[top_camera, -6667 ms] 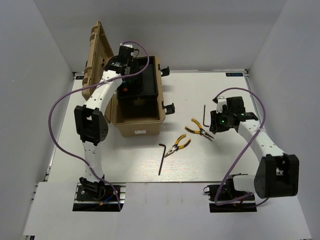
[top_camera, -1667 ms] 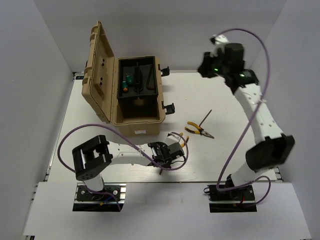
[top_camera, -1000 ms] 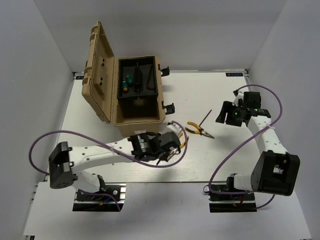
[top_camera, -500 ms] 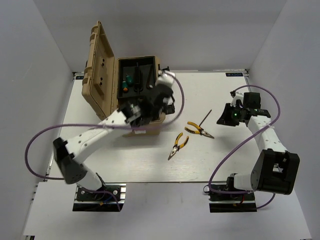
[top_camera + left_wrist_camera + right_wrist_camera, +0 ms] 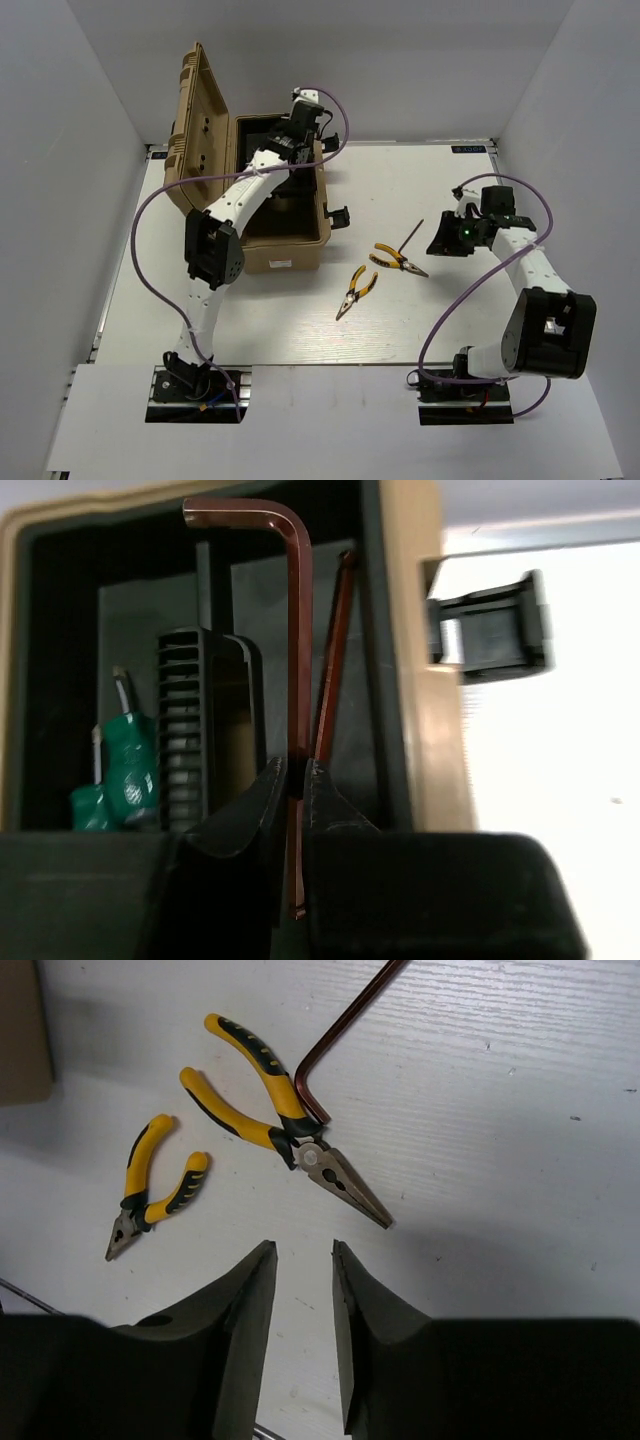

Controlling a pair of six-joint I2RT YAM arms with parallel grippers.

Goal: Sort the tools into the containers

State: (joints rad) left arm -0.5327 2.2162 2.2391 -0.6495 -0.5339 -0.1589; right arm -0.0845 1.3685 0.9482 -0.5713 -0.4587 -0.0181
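- Over the toolbox (image 5: 415, 710), the left hand (image 5: 296, 772) is clamped on the long leg of a hex key (image 5: 298, 630), whose bent end points away above the black tray (image 5: 40, 680).
- A second hex key (image 5: 336, 640) already lies in the tray just right of it, and the green screwdrivers (image 5: 128, 770) sit further left.
- Above the surface (image 5: 500, 1160), the right hand (image 5: 303, 1260) hovers with its fingers apart and holds nothing. Ahead of it lie the larger pliers (image 5: 270, 1110), the smaller pliers (image 5: 158, 1185) and a third hex key (image 5: 355, 1005), which touches the larger pliers' handle.
- Risk: if released too high, the thin key could bounce, bridge the tray's rim, or slip between the tray and the tan wall.
- Risk: the third key rests its bent end against the pliers, so closing fingers may shove both or skid off.
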